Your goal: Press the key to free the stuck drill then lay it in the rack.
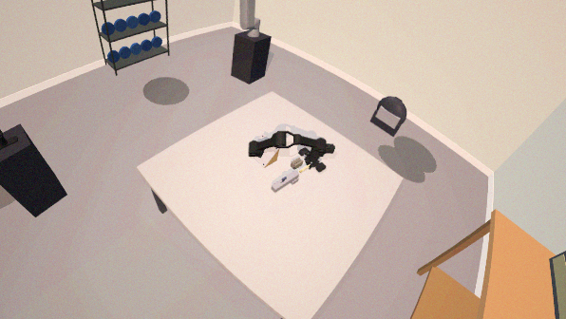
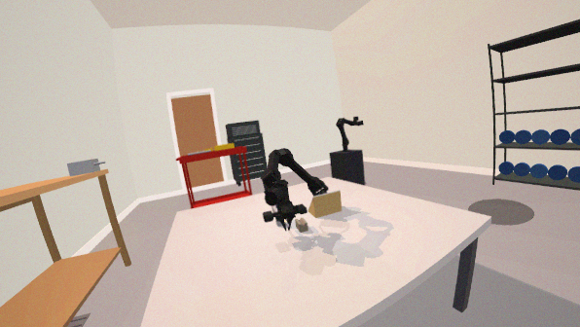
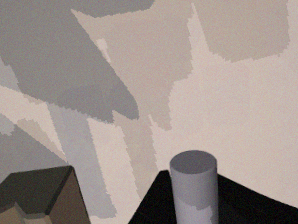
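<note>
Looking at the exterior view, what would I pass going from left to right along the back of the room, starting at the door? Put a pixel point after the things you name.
Brown door (image 2: 197, 131) → dark cabinet (image 2: 249, 156) → small black arm on a pedestal (image 2: 344, 133) → rack of blue weights (image 2: 493, 117).

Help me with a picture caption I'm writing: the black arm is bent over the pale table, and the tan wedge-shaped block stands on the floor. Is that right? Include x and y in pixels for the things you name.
Not quite: the tan wedge-shaped block (image 1: 273, 159) (image 2: 327, 204) stands on the pale table (image 1: 237, 228) (image 2: 219, 282), as the exterior view shows. The black arm (image 1: 310, 142) (image 2: 281, 155) is indeed bent over that table.
</note>
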